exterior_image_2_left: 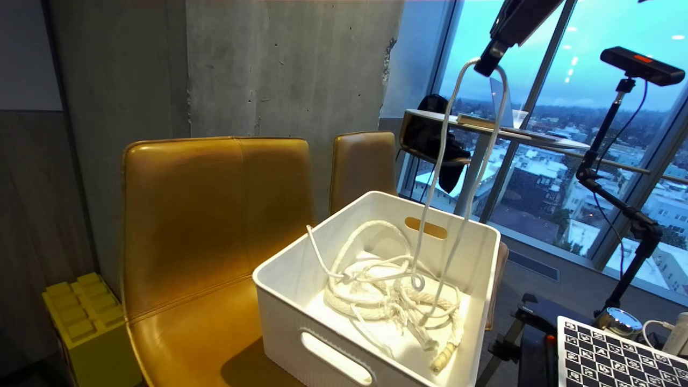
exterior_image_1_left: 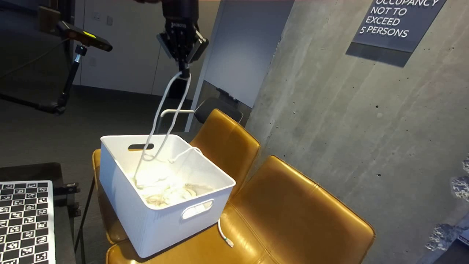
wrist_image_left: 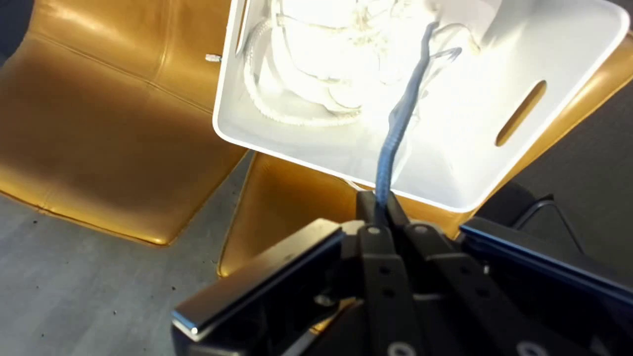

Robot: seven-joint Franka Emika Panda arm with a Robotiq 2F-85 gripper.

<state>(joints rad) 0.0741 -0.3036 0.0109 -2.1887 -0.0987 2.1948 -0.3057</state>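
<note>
My gripper point(exterior_image_1_left: 185, 70) is pinched shut on a thin white cord, high above a white bin. In an exterior view the cord point(exterior_image_2_left: 445, 129) drapes over the gripper point(exterior_image_2_left: 488, 60) as a long loop, both strands running down into the bin point(exterior_image_2_left: 290, 333). Seen from the wrist, the cord point(wrist_image_left: 393, 143) looks bluish and leaves the gripper point(wrist_image_left: 380, 207) between its fingertips. Several coils of thicker white rope point(exterior_image_2_left: 371, 312) lie tangled with thin cords on the bin's floor. Glare washes out much of that pile in the wrist view. Another thin cord point(exterior_image_2_left: 317, 252) pokes over the bin's rim.
The bin rests on tan leather chairs point(exterior_image_1_left: 300, 205), beside a concrete wall point(exterior_image_1_left: 348, 110). A cable end point(exterior_image_1_left: 229, 242) lies on a seat. A checkered board point(exterior_image_1_left: 25, 220) and a camera on a stand point(exterior_image_1_left: 86, 36) flank the bin. A yellow box point(exterior_image_2_left: 91, 333) stands on the floor.
</note>
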